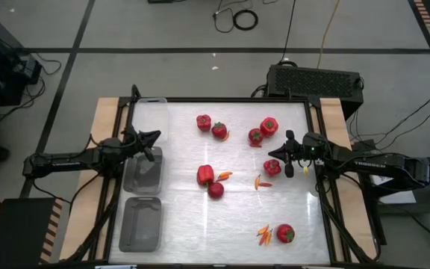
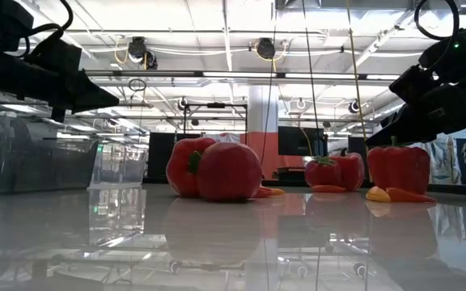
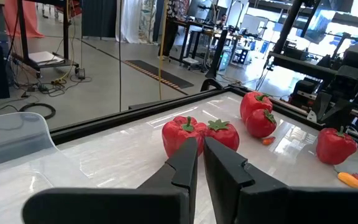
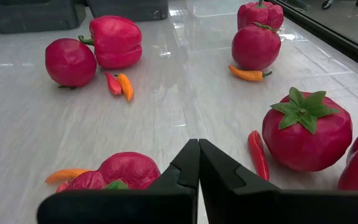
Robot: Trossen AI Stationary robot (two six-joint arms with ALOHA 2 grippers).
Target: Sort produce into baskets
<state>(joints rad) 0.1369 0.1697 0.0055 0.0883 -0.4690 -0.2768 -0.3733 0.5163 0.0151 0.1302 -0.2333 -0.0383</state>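
Red peppers and tomatoes lie scattered on the white table: two at the far middle [image 1: 204, 122] [image 1: 219, 131], two more at the far right [image 1: 269, 126] [image 1: 255, 137], a pepper [image 1: 205, 175] and tomato [image 1: 216, 190] at the centre, and one tomato near the front [image 1: 284, 234]. Small orange chilies [image 1: 225, 175] [image 1: 264, 235] lie among them. Three baskets, the far one clear and the other two dark grey, stand in a row along the left side. My left gripper [image 3: 199, 149] hovers shut above the baskets. My right gripper [image 4: 199, 148] is shut, just above and beside a red pepper [image 4: 120, 173].
A black raised rim [image 1: 230, 99] frames the table. A black box [image 1: 316, 78] stands behind the far right corner. Open white surface lies between the baskets and the centre pepper, and along the near middle.
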